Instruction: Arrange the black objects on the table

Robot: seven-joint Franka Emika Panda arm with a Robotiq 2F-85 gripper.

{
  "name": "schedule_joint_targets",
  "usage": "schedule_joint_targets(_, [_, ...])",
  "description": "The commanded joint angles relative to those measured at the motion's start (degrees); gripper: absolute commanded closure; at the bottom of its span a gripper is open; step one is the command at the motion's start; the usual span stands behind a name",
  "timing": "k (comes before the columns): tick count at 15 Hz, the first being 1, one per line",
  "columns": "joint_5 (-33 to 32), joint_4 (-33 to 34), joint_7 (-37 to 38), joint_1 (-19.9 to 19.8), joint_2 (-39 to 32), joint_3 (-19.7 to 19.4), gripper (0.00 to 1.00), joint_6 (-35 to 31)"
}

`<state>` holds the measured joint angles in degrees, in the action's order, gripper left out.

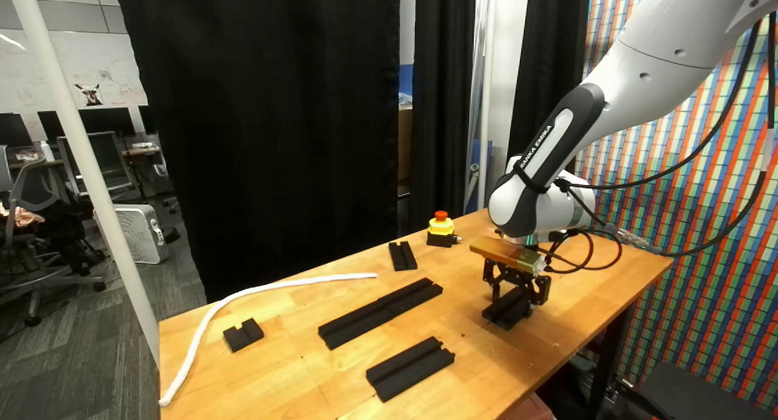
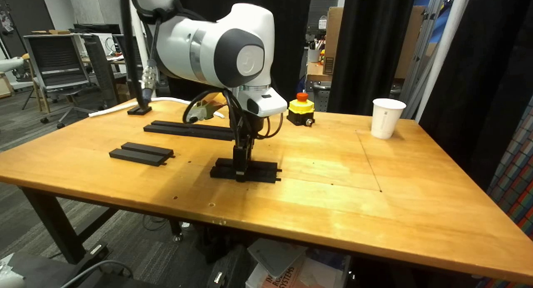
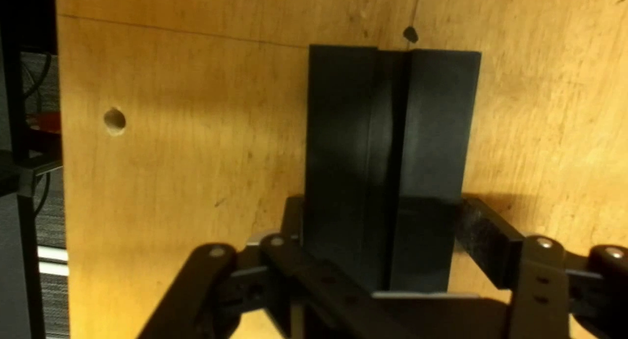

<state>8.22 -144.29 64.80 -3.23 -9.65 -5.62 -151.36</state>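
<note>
Several matte-black grooved blocks lie on the honey-coloured table (image 1: 292, 377). My gripper (image 1: 515, 299) is low over one black block (image 3: 353, 133), with a fingertip beside each long side. That block lies flat on the table and also shows in an exterior view (image 2: 265, 171). In the wrist view the gripper (image 3: 380, 206) hides its near end. A medium block (image 1: 410, 368) lies at the near side. Two blocks (image 1: 380, 313) lie end to end in a long line. A stubby block (image 1: 243, 335) lies at the far end. A narrow block (image 1: 403, 256) lies near the back edge.
A white rope (image 1: 292, 283) curves along the back of the table. A yellow emergency-stop box with a red button (image 1: 440, 228) stands near the back edge. A white cup (image 2: 386, 119) stands at the back corner. The table's edge (image 3: 64, 182) shows in the wrist view.
</note>
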Motion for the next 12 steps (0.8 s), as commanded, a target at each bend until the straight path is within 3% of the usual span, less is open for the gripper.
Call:
schedule_joint_targets(1, [-1.38, 1.17, 1.90, 1.21, -0.45, -1.02, 0.51, -0.60])
schedule_joint_targets(2, [-1.30, 1.45, 1.83, 1.18, -0.22, -0.97, 0.55, -0.48])
schedule_joint_targets(12, [0.75, 9.09, -0.28, -0.18, -1.97, -1.52, 0.55, 3.87])
